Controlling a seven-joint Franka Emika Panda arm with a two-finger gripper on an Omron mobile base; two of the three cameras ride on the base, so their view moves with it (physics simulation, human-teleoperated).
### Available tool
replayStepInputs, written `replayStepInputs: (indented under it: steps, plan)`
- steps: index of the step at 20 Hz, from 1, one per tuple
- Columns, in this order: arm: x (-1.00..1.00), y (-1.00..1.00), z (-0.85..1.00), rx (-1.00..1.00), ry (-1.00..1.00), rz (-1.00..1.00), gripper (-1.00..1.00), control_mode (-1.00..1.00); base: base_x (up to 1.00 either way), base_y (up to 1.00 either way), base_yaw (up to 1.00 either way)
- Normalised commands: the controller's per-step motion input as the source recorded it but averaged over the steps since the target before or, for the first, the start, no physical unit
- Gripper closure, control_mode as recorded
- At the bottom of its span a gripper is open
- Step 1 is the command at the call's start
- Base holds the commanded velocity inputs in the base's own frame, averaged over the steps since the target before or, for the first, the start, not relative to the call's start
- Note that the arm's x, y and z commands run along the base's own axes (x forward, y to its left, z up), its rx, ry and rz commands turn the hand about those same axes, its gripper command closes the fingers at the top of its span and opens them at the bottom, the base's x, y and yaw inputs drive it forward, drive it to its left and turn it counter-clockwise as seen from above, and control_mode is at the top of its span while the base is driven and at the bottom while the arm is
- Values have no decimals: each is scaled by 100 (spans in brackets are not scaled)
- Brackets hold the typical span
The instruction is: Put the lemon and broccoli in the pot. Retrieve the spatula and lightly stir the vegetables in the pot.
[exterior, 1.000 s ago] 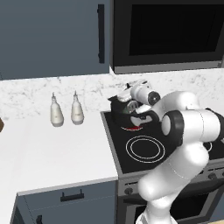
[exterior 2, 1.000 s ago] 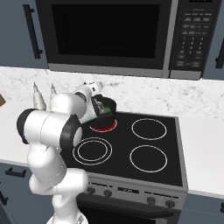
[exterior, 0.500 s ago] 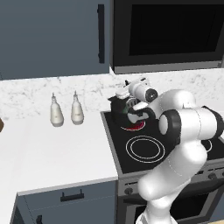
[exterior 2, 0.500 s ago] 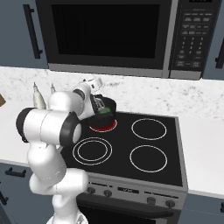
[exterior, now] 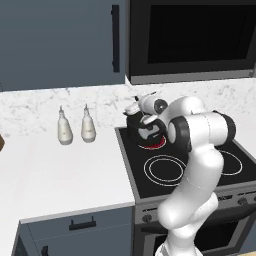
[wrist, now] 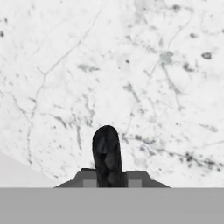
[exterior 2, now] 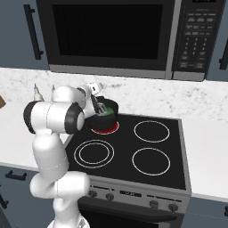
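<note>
A: Eyes on the stove's back left corner. The pot (exterior 2: pixel 106 112) sits on the red-glowing burner (exterior 2: pixel 107 128) there, and the arm is folded right over it.

B: And inside the pot, something bright green: the broccoli (exterior 2: pixel 103 111), down in the bowl near the side closest to the arm.

A: Gripper (wrist: pixel 106 151) next. In the hand view one dark rounded shaft rises between the fingers, against the white marbled wall. Jaws pinched together on it.

B: That looks like the handle end of the spatula (exterior 2: pixel 101 108), though the hand view is coarse, so I'd say probably. In the right base view a thin pale-and-dark piece slants down from the hand into the pot, its lower end at the broccoli.

A: From the left base view the wrist covers much of the pot (exterior: pixel 145 131); just the black wall and the red ring beneath it show.

B: Off the stove, two white bottles (exterior: pixel 75 130) stand side by side on the counter (exterior: pixel 60 170), towards its back edge, well apart from the pot.

A: Microwave (exterior 2: pixel 116 38) hanging above the stove, door dark.
</note>
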Motion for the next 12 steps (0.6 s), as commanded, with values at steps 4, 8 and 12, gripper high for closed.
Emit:
replayStepInputs:
  steps: [4, 8, 12]
  plan:
    - [52, 0, -52, 0, 0, 0, 100, -100, 0, 0, 0]
    - [-1, -4, -45, 0, 0, 0, 100, -100, 0, 0, 0]
    - [-18, -25, -43, 1, 6, 0, 100, -100, 0, 0, 0]
